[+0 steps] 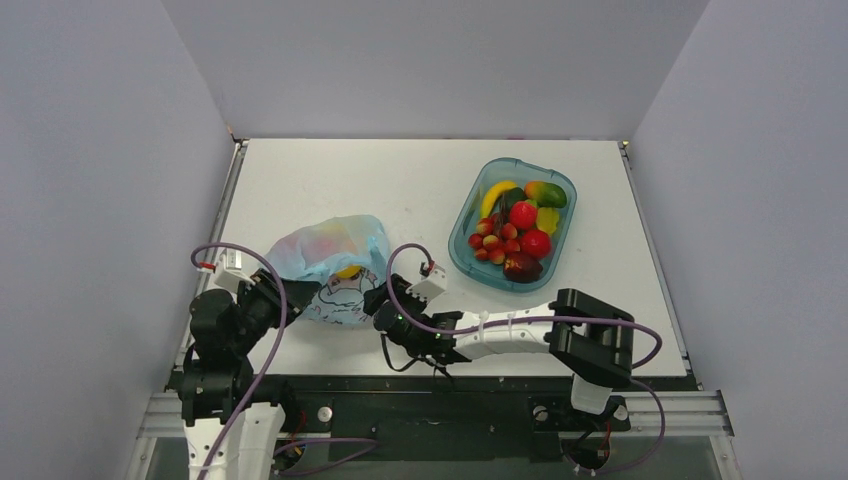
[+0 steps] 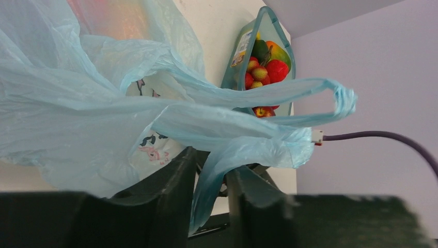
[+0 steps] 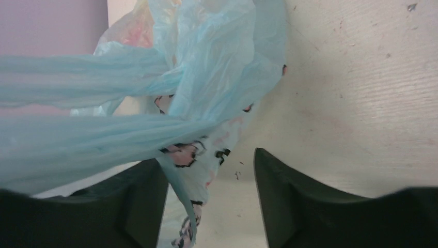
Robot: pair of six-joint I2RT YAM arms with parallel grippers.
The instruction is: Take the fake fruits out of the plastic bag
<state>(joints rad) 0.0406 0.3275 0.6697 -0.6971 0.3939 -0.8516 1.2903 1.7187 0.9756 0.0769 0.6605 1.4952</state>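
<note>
Blue bag [image 1: 330,252] lay on table [image 1: 400,180], L of centre, well apart from tub [image 1: 458,235]. Fruits [image 1: 347,270] showed thru the film, not yet out.

Risks, as I judged them:
- Thin film could slip or tear at the L pinch if pulled hard.
- Whole bag might drag instead of opening, w/ only the fruits weighing it down.
- R fingers could snag a loop handle, not the mouth.

L gripper [image 2: 210,165] looked clamped on a bunched strip of bag, held up at its near-L side. R gripper [image 3: 206,160] had jaws apart, film draped by one finger, nothing gripped. R forearm reached low along the near edge toward the bag.
</note>
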